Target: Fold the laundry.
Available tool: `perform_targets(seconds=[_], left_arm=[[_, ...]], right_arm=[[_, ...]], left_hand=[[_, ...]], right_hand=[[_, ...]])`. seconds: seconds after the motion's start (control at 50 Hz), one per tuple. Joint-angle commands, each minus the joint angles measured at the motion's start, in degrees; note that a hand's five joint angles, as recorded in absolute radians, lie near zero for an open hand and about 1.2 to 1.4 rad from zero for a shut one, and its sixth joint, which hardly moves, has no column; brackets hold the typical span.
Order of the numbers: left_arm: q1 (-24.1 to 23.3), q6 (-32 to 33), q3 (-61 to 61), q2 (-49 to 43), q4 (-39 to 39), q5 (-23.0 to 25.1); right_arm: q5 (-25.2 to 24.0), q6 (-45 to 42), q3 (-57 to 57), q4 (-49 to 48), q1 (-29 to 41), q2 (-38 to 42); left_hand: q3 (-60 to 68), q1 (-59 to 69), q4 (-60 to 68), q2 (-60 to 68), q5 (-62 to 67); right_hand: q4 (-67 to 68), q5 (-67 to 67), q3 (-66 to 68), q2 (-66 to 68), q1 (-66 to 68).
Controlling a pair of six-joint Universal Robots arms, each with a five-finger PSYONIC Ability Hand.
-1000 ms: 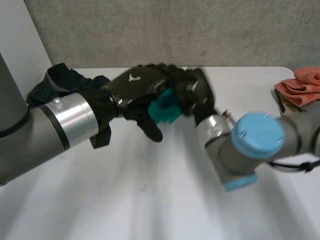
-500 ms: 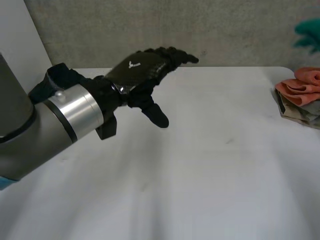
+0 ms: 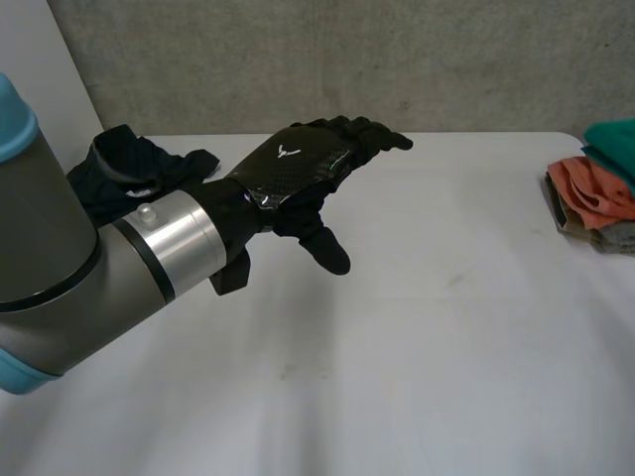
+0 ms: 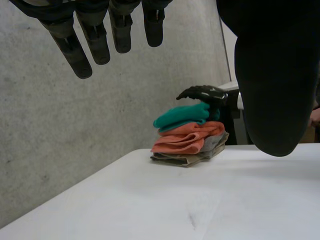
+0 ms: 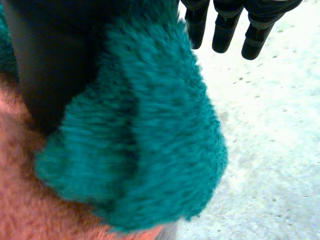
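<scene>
My left hand (image 3: 298, 164) hovers over the middle of the white table (image 3: 446, 347), open and empty, its fingers (image 4: 95, 40) straight. At the table's right edge stands a stack of folded cloths (image 3: 590, 198). A teal fleece cloth (image 4: 182, 116) lies on top, an orange one (image 4: 192, 139) under it and a grey one (image 4: 195, 156) at the bottom. My right hand (image 4: 202, 93) rests on the teal cloth (image 5: 135, 135). Its fingers (image 5: 225, 27) reach straight past the cloth's edge and its thumb lies beside the cloth. Orange cloth (image 5: 25, 210) shows beneath.
A heap of dark unfolded laundry (image 3: 129, 164) lies at the back left of the table, behind my left arm. A grey concrete wall (image 3: 397, 59) runs along the table's far edge.
My right hand has carried the teal cloth from the table's middle to the stack at the right and opened its fingers there. My left hand has shifted slightly rightward.
</scene>
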Motion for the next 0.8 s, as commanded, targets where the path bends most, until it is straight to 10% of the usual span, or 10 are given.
perform_targets(seconds=[0.02,0.2,0.38,0.6,0.8], left_arm=[[-1.0,-0.3,0.1,2.1,-0.7,-0.6],[-1.1,-0.4,-1.4,5.0,-0.1,-0.6],[-1.1,-3.2,2.8,9.1,5.3,-6.8],[10.0,0.5,12.3,11.1,0.6,-27.4],[26.2,20.2,11.2,-4.1,-3.1,-25.7]], right_arm=[[1.4,4.5,10.9,5.6,-1.6,-14.1],[6.3,-6.2,15.7,18.7,-7.2,-25.5],[35.7,-30.4,3.9,16.5,-2.7,-27.0],[22.8,-15.9,18.1,-6.7,16.8,-39.6],[15.2,-15.9,33.9,0.3,35.7,-38.9]], left_hand=[[-2.1,-0.8,-1.8,-1.9,-2.8],[-2.1,-0.8,-1.8,-1.9,-2.8],[-2.1,-0.8,-1.8,-1.9,-2.8],[-2.1,-0.8,-1.8,-1.9,-2.8],[-2.1,-0.8,-1.8,-1.9,-2.8]], right_hand=[[-2.0,-4.8,-1.8,-2.2,-2.9],[-2.0,-4.8,-1.8,-2.2,-2.9],[-2.0,-4.8,-1.8,-2.2,-2.9],[-2.0,-4.8,-1.8,-2.2,-2.9],[-2.0,-4.8,-1.8,-2.2,-2.9]])
